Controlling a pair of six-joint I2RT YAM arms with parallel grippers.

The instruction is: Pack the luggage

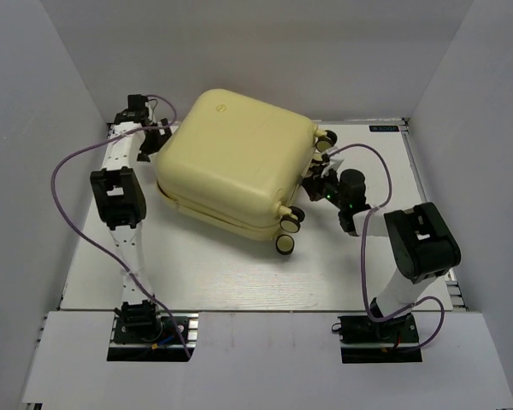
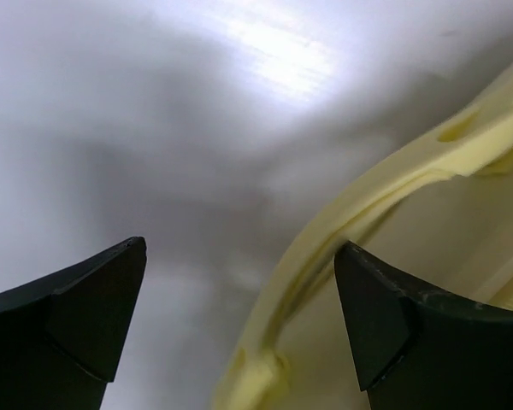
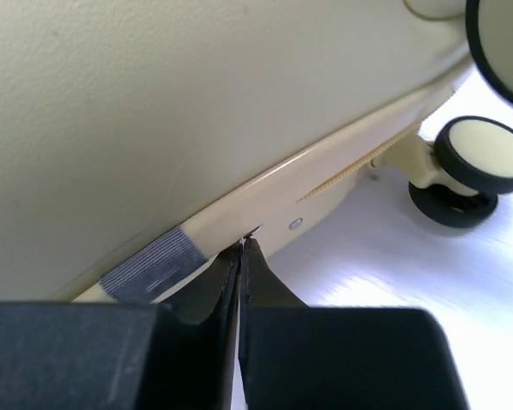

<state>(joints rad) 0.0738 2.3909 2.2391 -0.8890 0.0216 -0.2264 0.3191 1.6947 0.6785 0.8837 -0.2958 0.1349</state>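
Yellow luggage, emblem unreadable; left gripper spread apart, right gripper pinched together at its seam.

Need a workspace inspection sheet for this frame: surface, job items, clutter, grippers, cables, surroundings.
Surface: white table, no spills seen.
Job's things: luggage lies flat with its shells together and its caster wheels toward the right arm; grey tape patch on the seam.
Clutter: nothing seen.
Grippers: left gripper open at the case's far-left corner, rim beside one finger. Right gripper shut, tips at the seam; cannot tell whether it pinches a zipper pull.
Cables: purple cables loop off both arms; the left one arcs past the table's left edge, the right one starts near a far wheel.
Surroundings: white walls on three sides.
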